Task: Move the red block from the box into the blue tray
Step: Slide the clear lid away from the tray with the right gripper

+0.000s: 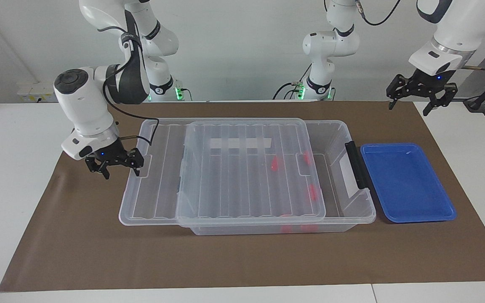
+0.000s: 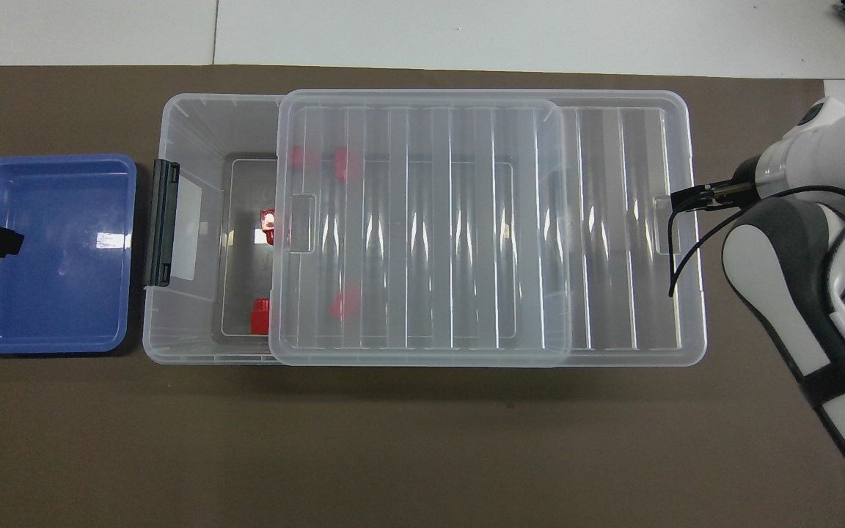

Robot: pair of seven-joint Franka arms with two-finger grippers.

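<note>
Ribbed clear plastic lid [image 1: 221, 168] sits slid partway off the large rectangular transparent storage box [image 1: 352, 212], overhanging toward the right arm's end of the table. We see the box's end with the black handle [image 1: 355, 164] uncovered, just beside the shallow blue plastic tray [image 1: 406, 181] with rounded corners and raised rim. Small bright red plastic blocks lie on the box floor: we mark one red block [image 2: 268, 220] in the uncovered part and another [image 2: 260, 317] nearer to the robots; others show blurred through the lid. Right gripper [image 1: 116, 165] is at the lid's overhanging edge with fingers spread; we cannot tell whether it touches the lid. Left gripper [image 1: 421, 94] hangs over the brown mat [image 1: 99, 252], fingers spread, holding nothing; that arm waits.
</note>
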